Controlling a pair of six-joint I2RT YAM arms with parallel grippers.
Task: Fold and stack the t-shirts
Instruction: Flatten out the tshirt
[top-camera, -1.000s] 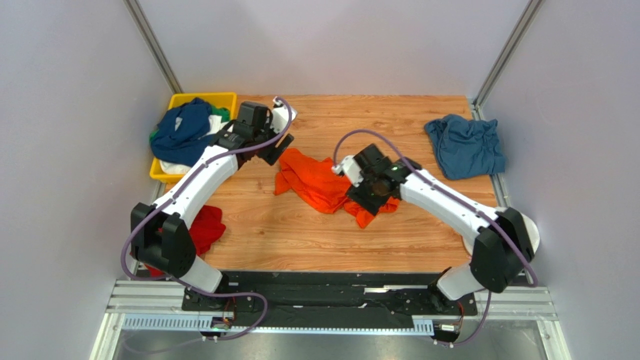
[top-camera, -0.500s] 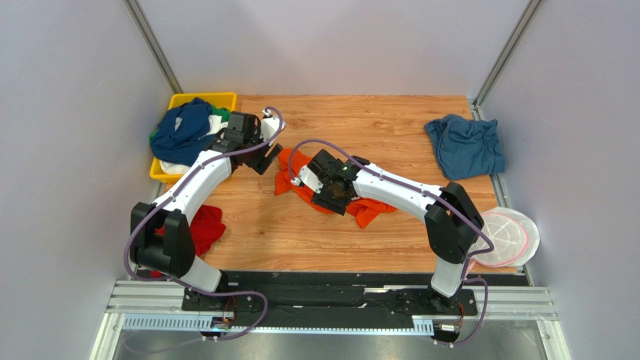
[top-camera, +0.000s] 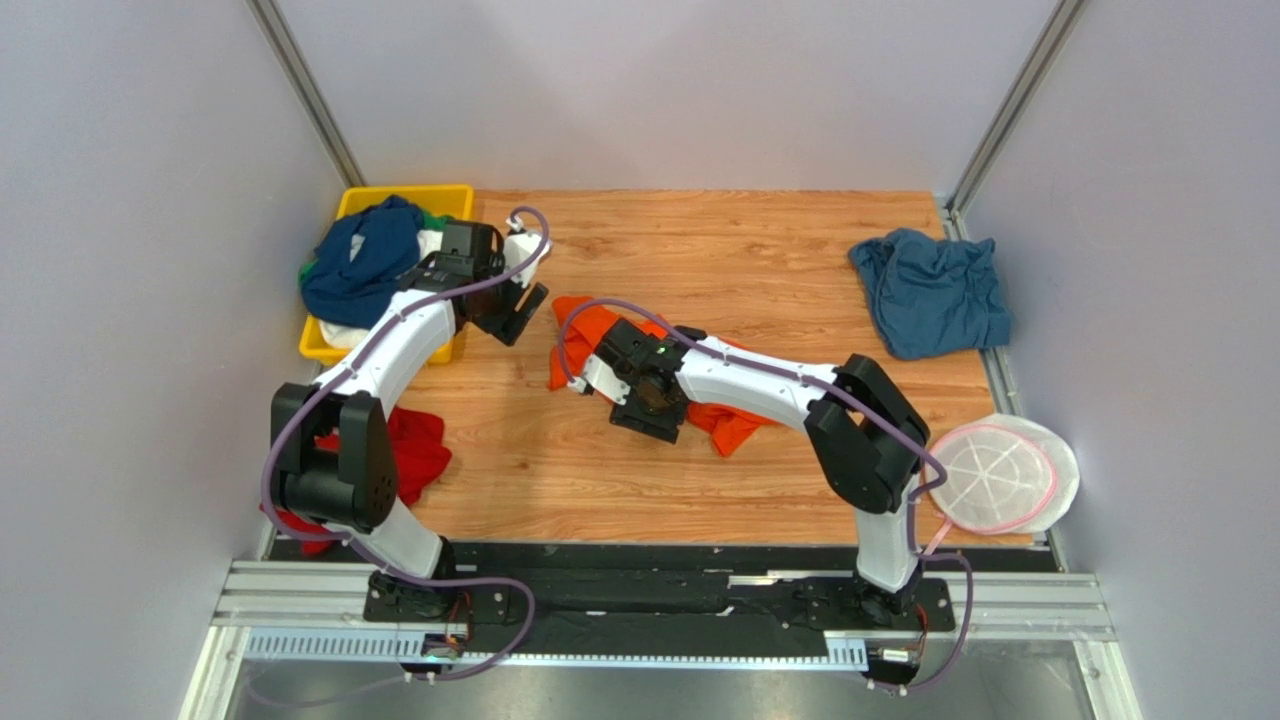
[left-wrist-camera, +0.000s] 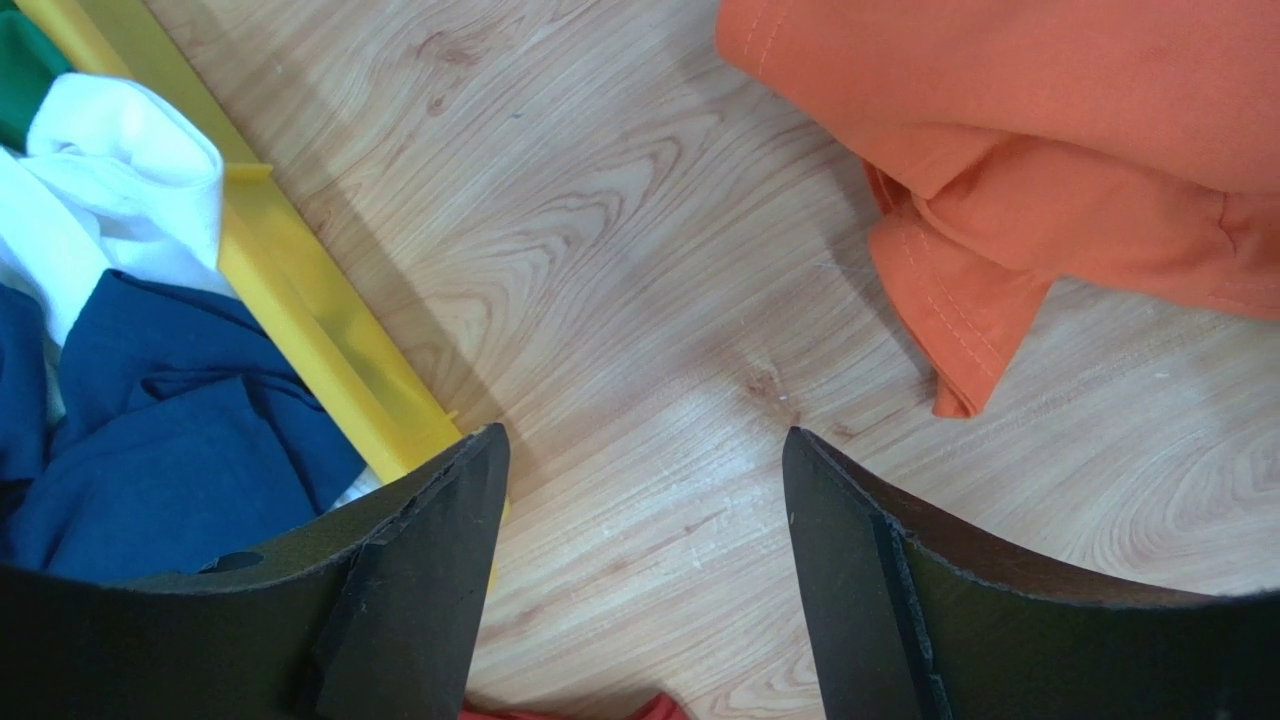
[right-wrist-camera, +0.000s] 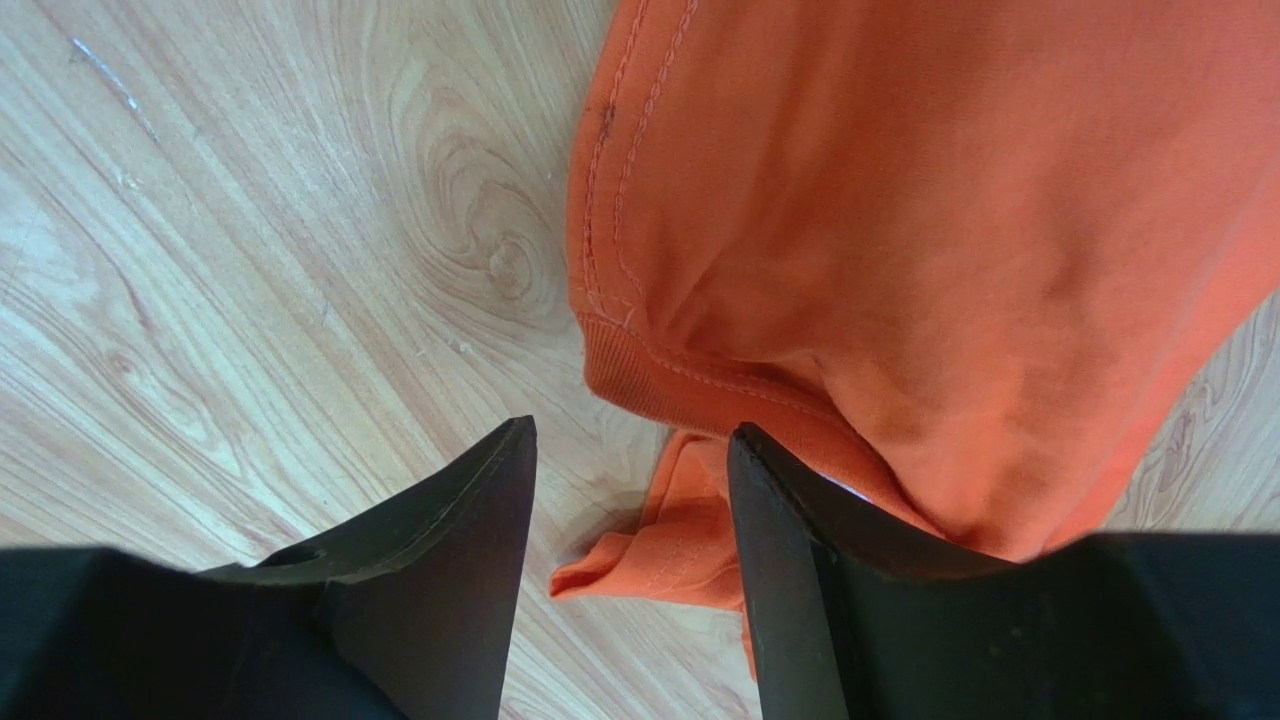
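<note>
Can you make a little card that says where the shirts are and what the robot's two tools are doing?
Orange shirt: crumpled, mid-table
Blue shirt: bunched, far right
Red shirt: left edge
Yellow tray: far left, holds a shirt pile
Left tool: open over bare table
Right tool: open at the orange shirt's edge

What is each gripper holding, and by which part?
Nothing. Left gripper: open over bare table. Right gripper: open, orange shirt edge between its jaws, unclamped.

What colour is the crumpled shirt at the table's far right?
The t-shirt is dusty steel blue, clearest in the top external view.
</note>
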